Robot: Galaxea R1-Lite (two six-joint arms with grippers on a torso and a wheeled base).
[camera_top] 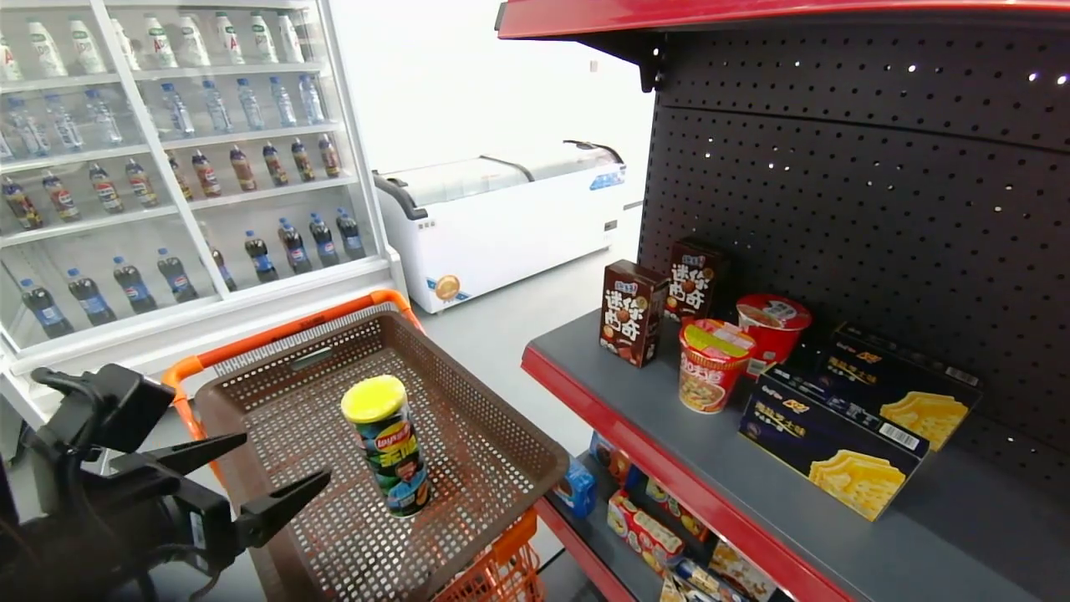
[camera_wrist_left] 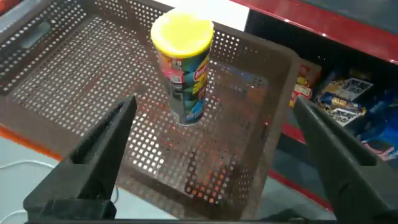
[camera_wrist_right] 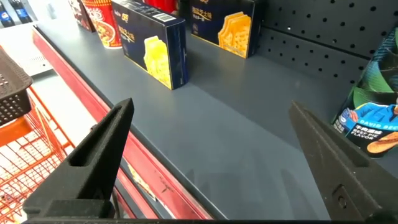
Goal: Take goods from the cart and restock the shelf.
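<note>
A tall glass-fronted cooler [camera_top: 251,308] is set along the left side of the room. Its white shelves are lined with rows of bottles [camera_top: 242,167]: pale ones at the top, clear ones below them, dark ones lower down. Beyond it, a white chest freezer [camera_top: 501,238] with curved glass lids is placed against a plain white wall [camera_top: 468,75]. The floor [camera_top: 501,334] is finished in smooth light grey. The far end is brightly lit.
</note>
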